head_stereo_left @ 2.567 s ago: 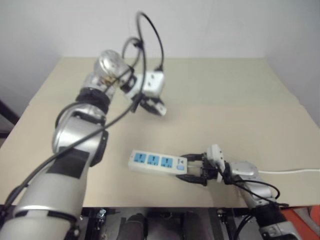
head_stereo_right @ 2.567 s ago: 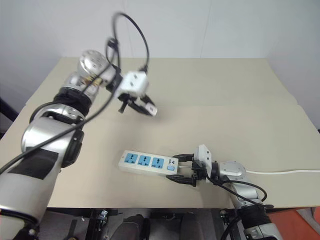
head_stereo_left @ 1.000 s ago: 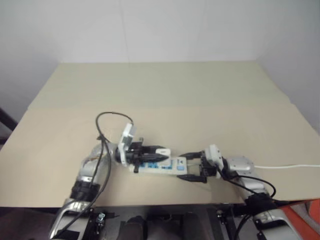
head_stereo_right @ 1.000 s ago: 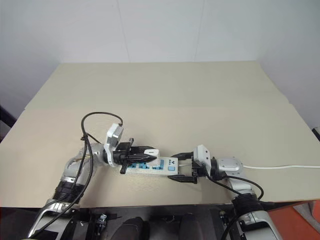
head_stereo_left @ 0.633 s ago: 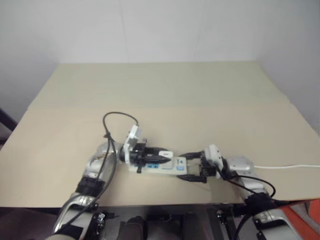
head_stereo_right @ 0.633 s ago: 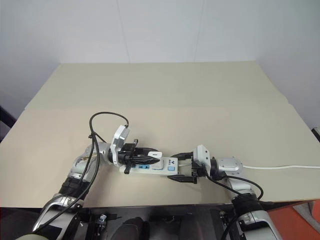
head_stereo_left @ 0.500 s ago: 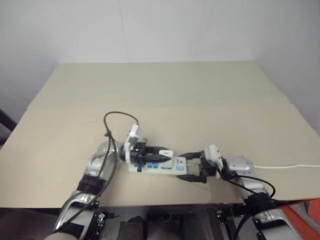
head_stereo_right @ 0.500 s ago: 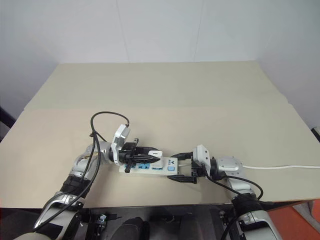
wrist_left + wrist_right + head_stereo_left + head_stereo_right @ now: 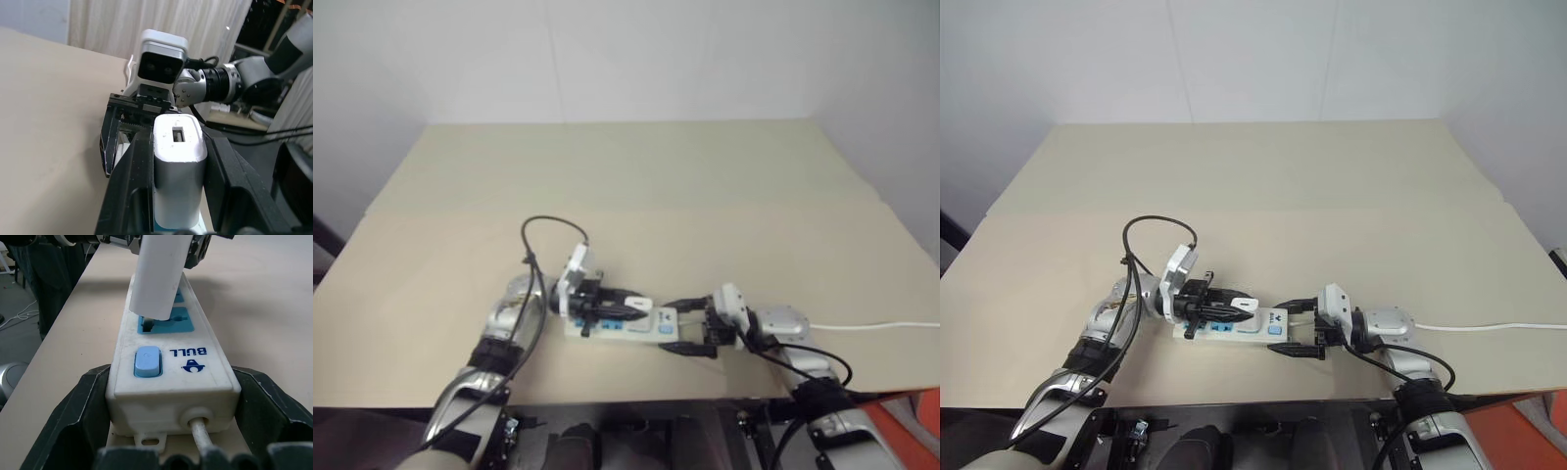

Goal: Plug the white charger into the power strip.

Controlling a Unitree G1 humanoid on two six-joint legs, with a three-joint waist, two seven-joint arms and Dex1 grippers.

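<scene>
Since the earliest frames the left tool (image 9: 1234, 303) has come down from high over the worktop (image 9: 1263, 186) and now lies level over the strip (image 9: 171, 369), clenched on the charger (image 9: 178, 169). The charger sits between its black fingers (image 9: 134, 196), lower end just above the blue socket (image 9: 166, 325) nearest the switch (image 9: 147, 361); whether the pins have entered cannot be told. The right tool (image 9: 1301, 328) straddles the cord end of the strip, a finger along each side, jaws standing wide; contact looks likely but firm clamping is not confirmed. The cord (image 9: 1489, 328) runs off to the right. Risks, as judged: the charger appears slightly tilted against the socket face, so pressing could jam the pins on the rim; if the right tool's hold is loose, the push may slide or tip the strip along the worktop.
</scene>
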